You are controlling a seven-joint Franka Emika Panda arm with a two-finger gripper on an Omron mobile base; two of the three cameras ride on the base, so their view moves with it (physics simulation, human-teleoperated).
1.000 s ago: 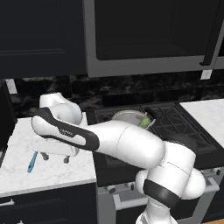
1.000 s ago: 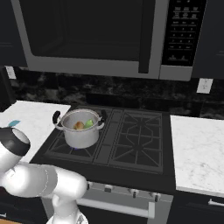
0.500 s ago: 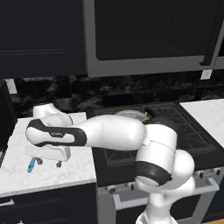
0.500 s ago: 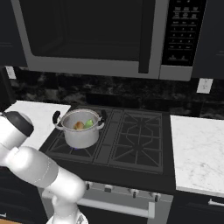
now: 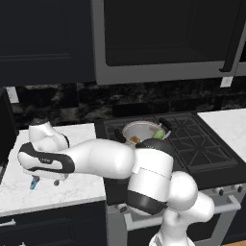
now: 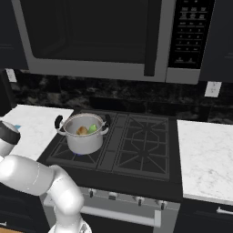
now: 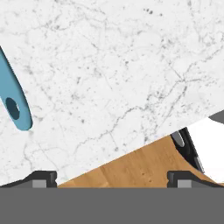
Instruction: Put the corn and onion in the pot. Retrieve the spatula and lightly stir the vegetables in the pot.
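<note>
Meanwhile, the gripper (image 7: 112,177) is held wide open and empty above the marble counter (image 7: 113,65), close to its front edge, with bare stone beneath. The spatula (image 7: 14,98) is seen lying off to one side, untouched. On the stove (image 6: 136,150), corn (image 6: 93,129) and onion (image 6: 82,131) are contained in the pot (image 6: 84,139).
</note>
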